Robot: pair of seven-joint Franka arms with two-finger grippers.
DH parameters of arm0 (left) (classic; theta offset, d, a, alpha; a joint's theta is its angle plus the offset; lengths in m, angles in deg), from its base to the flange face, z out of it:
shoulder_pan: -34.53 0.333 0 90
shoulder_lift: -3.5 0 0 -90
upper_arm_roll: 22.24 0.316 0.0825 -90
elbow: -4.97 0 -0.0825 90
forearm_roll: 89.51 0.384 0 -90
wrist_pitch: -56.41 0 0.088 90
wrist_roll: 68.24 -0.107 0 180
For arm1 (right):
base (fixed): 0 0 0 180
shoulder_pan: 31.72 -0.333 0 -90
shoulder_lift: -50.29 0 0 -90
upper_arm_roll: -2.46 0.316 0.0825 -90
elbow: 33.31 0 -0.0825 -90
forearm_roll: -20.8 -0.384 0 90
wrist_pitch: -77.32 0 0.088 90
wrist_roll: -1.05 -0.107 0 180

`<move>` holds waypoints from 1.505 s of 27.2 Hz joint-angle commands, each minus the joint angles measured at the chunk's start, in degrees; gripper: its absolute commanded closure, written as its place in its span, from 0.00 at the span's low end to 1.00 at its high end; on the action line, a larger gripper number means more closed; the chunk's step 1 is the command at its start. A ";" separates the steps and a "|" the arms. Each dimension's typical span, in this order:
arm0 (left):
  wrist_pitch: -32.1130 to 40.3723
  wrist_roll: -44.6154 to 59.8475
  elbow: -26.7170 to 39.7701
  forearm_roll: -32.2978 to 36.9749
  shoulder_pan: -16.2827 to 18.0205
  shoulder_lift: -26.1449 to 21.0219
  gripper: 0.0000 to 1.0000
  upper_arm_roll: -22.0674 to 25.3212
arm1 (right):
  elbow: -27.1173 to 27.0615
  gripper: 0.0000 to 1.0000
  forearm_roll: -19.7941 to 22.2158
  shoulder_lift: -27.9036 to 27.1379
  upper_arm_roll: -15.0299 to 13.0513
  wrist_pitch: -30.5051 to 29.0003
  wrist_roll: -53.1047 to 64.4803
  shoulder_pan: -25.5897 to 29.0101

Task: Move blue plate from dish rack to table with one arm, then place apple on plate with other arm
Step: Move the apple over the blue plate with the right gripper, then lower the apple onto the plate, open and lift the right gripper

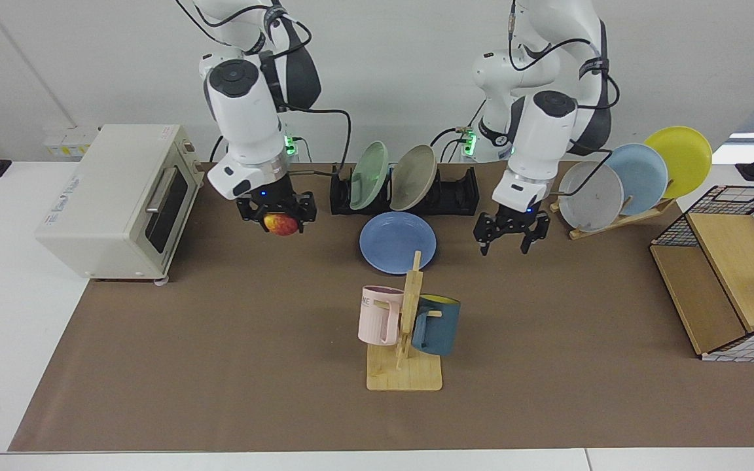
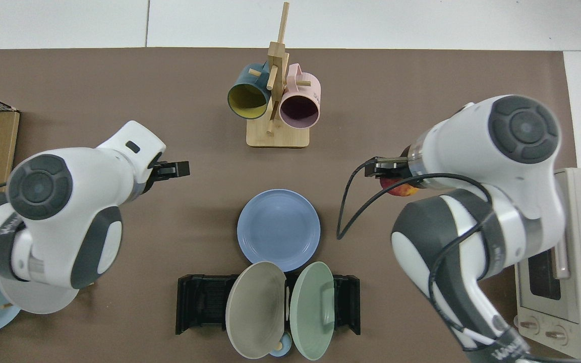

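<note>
The blue plate (image 1: 397, 241) is set flat on the table (image 1: 220, 366) beside the dish rack (image 1: 455, 193). The apple (image 1: 281, 224) is pinched in the right gripper (image 1: 277, 212), not yet placed. The left gripper (image 1: 508, 239) is held spread and empty.

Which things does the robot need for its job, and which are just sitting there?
Needed: blue plate flat on the table; apple in the right tool; open left tool; dish rack.

Just sitting: toaster oven, mug stand, wooden plate stand.
</note>
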State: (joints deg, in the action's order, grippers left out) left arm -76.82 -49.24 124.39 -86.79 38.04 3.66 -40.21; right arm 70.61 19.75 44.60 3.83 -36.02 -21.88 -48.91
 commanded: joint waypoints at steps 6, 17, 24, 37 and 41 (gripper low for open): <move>23.88 -7.58 -14.20 0.89 0.27 1.78 0.00 6.45 | 0.32 1.00 -0.09 -7.22 -0.14 -9.26 -15.91 -9.88; 37.43 -9.77 -25.29 0.10 0.45 2.04 0.00 11.81 | -1.00 1.00 0.26 -15.92 -0.49 -16.21 -27.16 -19.73; 37.78 -12.06 -23.88 -0.17 1.94 3.89 0.00 11.73 | -1.00 1.00 0.26 -19.09 -0.31 -20.07 -29.79 -21.57; 37.17 -12.06 -22.21 -0.17 1.94 4.50 0.00 11.91 | 0.32 0.43 0.35 -19.62 -0.40 -19.99 -31.56 -22.01; 37.17 -12.06 -22.21 -0.17 1.86 4.41 0.00 11.91 | -0.38 0.00 2.45 -19.45 -0.67 -18.15 -29.81 -21.93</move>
State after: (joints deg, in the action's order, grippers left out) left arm -40.16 -60.39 100.75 -86.47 39.74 6.82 -28.43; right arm 70.91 19.82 24.94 3.56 -56.03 -51.37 -70.64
